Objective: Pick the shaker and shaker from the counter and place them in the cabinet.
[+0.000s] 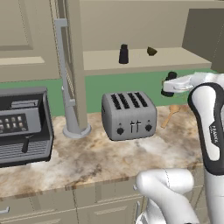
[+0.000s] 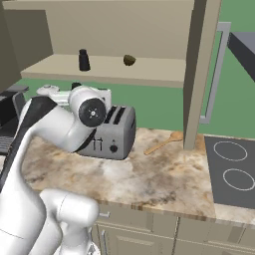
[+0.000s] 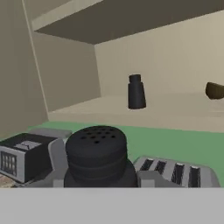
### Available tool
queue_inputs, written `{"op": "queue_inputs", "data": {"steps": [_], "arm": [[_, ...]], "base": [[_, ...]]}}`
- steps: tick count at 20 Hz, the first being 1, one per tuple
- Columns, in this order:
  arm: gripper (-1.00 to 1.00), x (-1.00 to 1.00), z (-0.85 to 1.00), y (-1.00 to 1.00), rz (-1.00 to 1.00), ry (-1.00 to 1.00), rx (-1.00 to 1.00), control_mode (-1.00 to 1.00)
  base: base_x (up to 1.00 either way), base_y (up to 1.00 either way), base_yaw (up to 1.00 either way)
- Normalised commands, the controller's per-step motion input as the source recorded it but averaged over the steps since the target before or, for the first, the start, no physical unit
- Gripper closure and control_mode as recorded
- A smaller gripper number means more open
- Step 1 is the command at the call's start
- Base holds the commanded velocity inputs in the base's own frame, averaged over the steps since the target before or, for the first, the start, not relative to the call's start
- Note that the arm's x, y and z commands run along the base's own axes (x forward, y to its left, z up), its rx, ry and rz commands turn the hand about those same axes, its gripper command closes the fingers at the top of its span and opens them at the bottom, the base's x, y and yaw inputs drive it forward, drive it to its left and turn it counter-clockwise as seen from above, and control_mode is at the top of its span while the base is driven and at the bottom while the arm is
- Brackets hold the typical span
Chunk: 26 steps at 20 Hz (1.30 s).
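My gripper (image 1: 169, 89) is shut on a black shaker (image 1: 171, 77) and holds it upright in the air well in front of the toaster and the cabinet, lower than the shelf (image 1: 183, 57). In the hand view the held shaker (image 3: 97, 154) stands close up, its perforated top facing me, between my gripper's (image 3: 99, 176) jaws. In the right base view it (image 2: 75, 86) peeks out behind the arm. The second black shaker (image 1: 124, 54) (image 2: 84, 60) (image 3: 136, 92) stands upright on the tan shelf (image 2: 149, 72) (image 3: 175, 109) of the open cabinet.
A small brown lump (image 1: 152, 51) (image 2: 129, 60) (image 3: 214, 90) lies on the shelf, right of the shaker. A grey toaster (image 1: 129, 114) (image 2: 113, 130), a wooden spoon (image 1: 170, 114) and a coffee machine (image 1: 22, 127) sit on the counter. The open cabinet door (image 1: 74, 65) with its bar handle stands left of the toaster.
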Motion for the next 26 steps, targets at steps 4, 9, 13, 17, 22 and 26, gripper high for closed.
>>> {"op": "queue_inputs", "data": {"steps": [4, 9, 13, 17, 22, 26], "arm": [[1.00, 0.22, 0.97, 0.08, -0.06, 0.00, -0.02, -1.00], [1.00, 0.40, 0.81, 0.14, -0.07, 0.00, -0.03, -1.00], [1.00, 0.11, 0.10, 0.00, -0.02, 0.01, -0.01, -1.00], [1.00, 0.21, 0.00, 0.00, 0.00, 0.00, 0.00, -1.00], [1.00, 0.43, -0.09, -0.01, 0.00, 0.00, 0.00, -1.00], [1.00, 0.42, -0.17, -0.01, 0.00, 0.00, 0.00, -1.00]], "base": [[0.00, 0.00, 0.00], [0.00, 0.00, 0.00], [0.00, 0.00, 0.00], [0.00, 0.00, 0.00], [0.00, 0.00, 0.00], [0.00, 0.00, 0.00]]}}
